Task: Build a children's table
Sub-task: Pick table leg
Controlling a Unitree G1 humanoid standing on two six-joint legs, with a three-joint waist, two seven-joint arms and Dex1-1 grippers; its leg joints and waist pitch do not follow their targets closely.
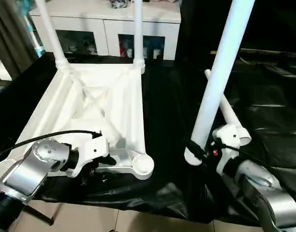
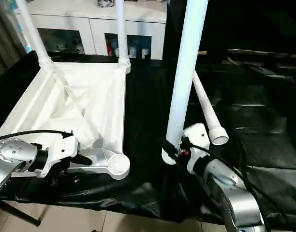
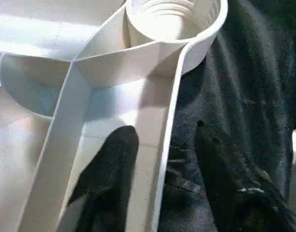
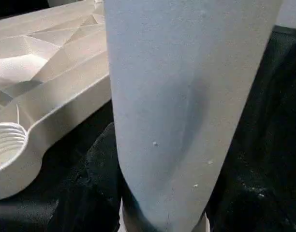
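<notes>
Left eye view shows the table top [image 1: 114, 101] upside down with two legs [image 1: 138, 29] in, the right pincer [image 1: 199, 150] gripping a third leg [image 1: 220, 67], a fourth [image 1: 231, 116] lying behind it, and the left pincer [image 3: 160, 186] straddling the top's rim near an empty socket [image 1: 142, 164].

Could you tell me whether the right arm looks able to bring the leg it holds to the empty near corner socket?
Probably yes. The right gripper holds the leg upright beside the socket, with bare black cloth between them. The left gripper straddles the tabletop rim just short of the socket.
</notes>
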